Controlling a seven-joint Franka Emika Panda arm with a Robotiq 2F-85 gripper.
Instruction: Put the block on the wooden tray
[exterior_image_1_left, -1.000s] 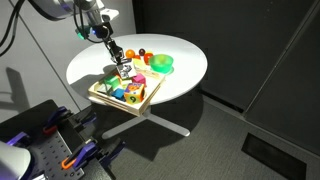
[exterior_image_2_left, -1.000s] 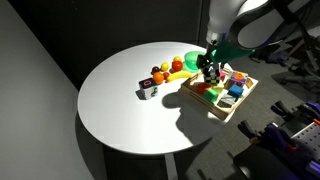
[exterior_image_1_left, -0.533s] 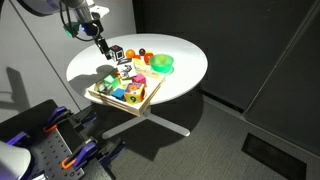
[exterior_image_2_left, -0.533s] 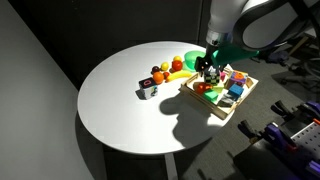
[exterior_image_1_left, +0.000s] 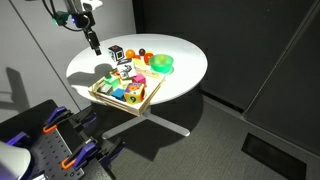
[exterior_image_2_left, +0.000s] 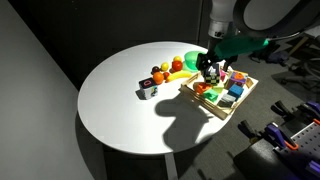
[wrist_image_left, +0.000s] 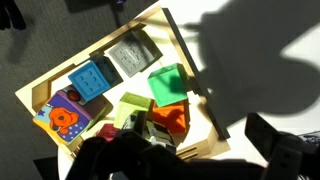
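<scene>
The block (exterior_image_1_left: 125, 71), white with dark marks, rests at the far edge of the wooden tray (exterior_image_1_left: 146, 101) among coloured blocks. It also shows in the wrist view (wrist_image_left: 157, 132), next to an orange block. The wooden tray sits at the table's edge in both exterior views (exterior_image_2_left: 214, 108) and fills the wrist view (wrist_image_left: 40, 88). My gripper (exterior_image_1_left: 93, 42) is open and empty, raised above and away from the tray. Its dark fingers frame the bottom of the wrist view (wrist_image_left: 190, 160). The block shows in both exterior views.
A black cube with white spots (exterior_image_1_left: 116, 50) (exterior_image_2_left: 148, 91), a green bowl (exterior_image_1_left: 160, 63) (exterior_image_2_left: 192, 60) and small fruit stand on the round white table (exterior_image_2_left: 120, 110). Grey (wrist_image_left: 132, 55), blue (wrist_image_left: 90, 78) and green (wrist_image_left: 168, 82) blocks lie in the tray.
My gripper has risen up and away from the tray. The block stays in the tray.
</scene>
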